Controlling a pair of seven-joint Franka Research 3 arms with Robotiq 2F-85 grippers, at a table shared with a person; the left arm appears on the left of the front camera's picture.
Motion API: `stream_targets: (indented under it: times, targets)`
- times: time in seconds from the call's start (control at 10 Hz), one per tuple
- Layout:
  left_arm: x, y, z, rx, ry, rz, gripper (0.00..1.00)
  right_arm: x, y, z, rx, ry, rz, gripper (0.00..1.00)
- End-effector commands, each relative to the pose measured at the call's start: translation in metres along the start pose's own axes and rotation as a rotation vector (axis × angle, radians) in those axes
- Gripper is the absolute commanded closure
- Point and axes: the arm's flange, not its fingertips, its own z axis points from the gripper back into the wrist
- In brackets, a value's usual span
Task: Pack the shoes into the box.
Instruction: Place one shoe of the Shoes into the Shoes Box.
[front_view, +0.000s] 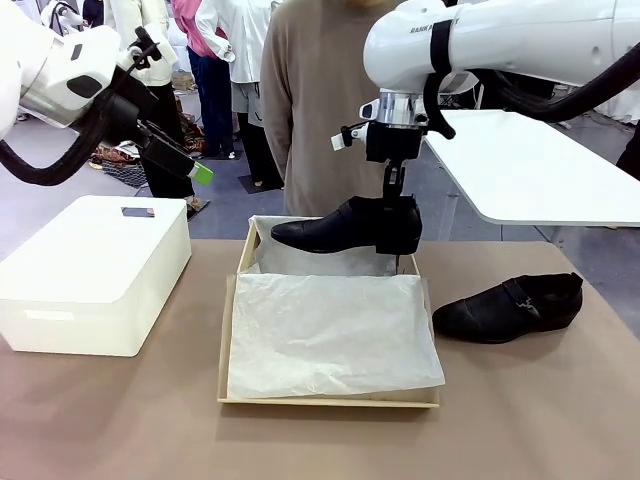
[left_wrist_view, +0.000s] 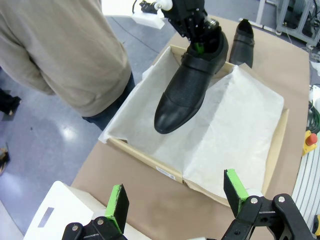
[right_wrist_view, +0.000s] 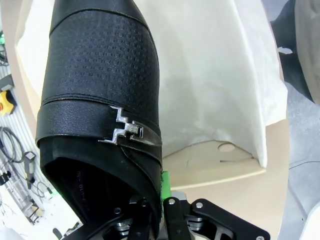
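The held shoe (front_view: 345, 228) hangs over the 12 o'clock end of the box (front_view: 330, 403), sole down and about level, and is still well above the white tissue paper (front_view: 330, 330) lining it. Its long axis runs across the box, parallel to the far wall. The pointed toe aims at 9 o'clock and the heel sits at 3 o'clock. That crosswise lie probably suits the box, which is wider than the shoe is long, and it leaves the 6 o'clock half of the lining free for the mate.

The right gripper (front_view: 398, 195) comes down from above and is clamped on the heel end of the shoe's collar, one finger inside the opening and one outside. Holding it there keeps the toe free to be lowered first and leaves the strap buckle (right_wrist_view: 127, 131) untouched.

The second shoe (front_view: 510, 307) lies on the tabletop (front_view: 120, 420) at 3 o'clock of the box, just beside its wall. Its long axis also runs across, with the toe towards 9 o'clock and the box, so it looks set for a similar pick.

The left gripper (left_wrist_view: 176, 194) hovers with its jaws wide apart and nothing between them, raised at 9 o'clock above the white plastic box (front_view: 95, 275), out of the way. A person (front_view: 320, 100) stands at 12 o'clock behind the box.
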Motion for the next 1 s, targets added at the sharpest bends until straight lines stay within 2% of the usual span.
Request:
stream_targets:
  times: [0.0, 0.9]
  targets:
    - [0.000, 0.002, 0.001, -0.017, -0.011, -0.004, 0.00, 0.012, -0.003, 0.001, -0.023, -0.014, -0.027, 1.00]
    - [0.000, 0.002, 0.001, -0.017, -0.011, -0.004, 0.00, 0.041, -0.014, -0.039, -0.094, 0.016, 0.021, 1.00]
